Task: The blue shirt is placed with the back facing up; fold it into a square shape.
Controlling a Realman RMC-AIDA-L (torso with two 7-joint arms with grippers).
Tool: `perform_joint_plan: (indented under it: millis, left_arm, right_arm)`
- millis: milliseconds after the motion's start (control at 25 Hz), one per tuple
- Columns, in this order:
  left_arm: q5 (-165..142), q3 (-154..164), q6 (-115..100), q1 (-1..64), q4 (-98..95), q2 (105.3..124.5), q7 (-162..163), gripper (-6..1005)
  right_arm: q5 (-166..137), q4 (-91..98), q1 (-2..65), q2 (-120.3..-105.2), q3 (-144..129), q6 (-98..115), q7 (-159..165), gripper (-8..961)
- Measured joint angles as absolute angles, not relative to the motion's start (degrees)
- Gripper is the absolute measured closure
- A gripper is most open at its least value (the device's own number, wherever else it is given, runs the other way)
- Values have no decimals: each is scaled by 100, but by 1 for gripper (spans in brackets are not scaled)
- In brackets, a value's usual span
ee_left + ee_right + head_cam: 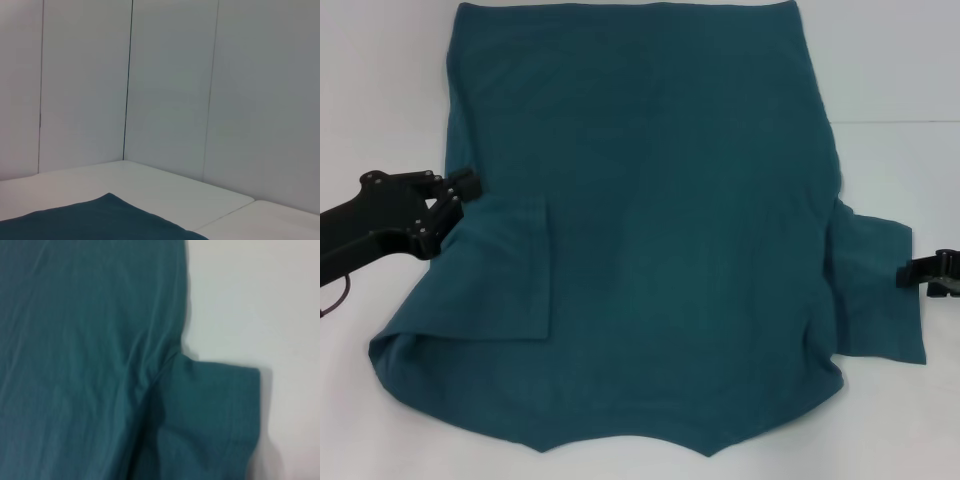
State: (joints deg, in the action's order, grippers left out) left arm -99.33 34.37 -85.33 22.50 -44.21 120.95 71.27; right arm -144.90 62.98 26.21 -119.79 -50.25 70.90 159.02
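Note:
The blue shirt [660,220] lies spread over the white table, plain side up, hem at the far end. Its left sleeve [505,270] is folded inward onto the body, while the right sleeve [875,295] lies flat, sticking out sideways. My left gripper [458,196] hovers at the shirt's left edge beside the folded sleeve, closed and holding nothing. At the frame's right edge my right gripper [928,272] sits just outside the right sleeve. The right wrist view looks down on that sleeve [210,415] and its armpit. A corner of the shirt [100,222] shows in the left wrist view.
White table [380,90] surrounds the shirt on both sides. White wall panels [170,90] stand behind the table in the left wrist view, and a seam between table boards [225,212] runs near the far corner.

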Motion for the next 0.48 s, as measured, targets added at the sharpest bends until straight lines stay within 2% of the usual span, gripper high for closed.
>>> perform_joint_plan:
  millis: [480]
  left_arm:
    - [-9974,3437,-8516,2250,-4421,12093,7104,941]
  right_arm:
    - [-14457,5678,2865,-11984,-4988,6677,15619,462]
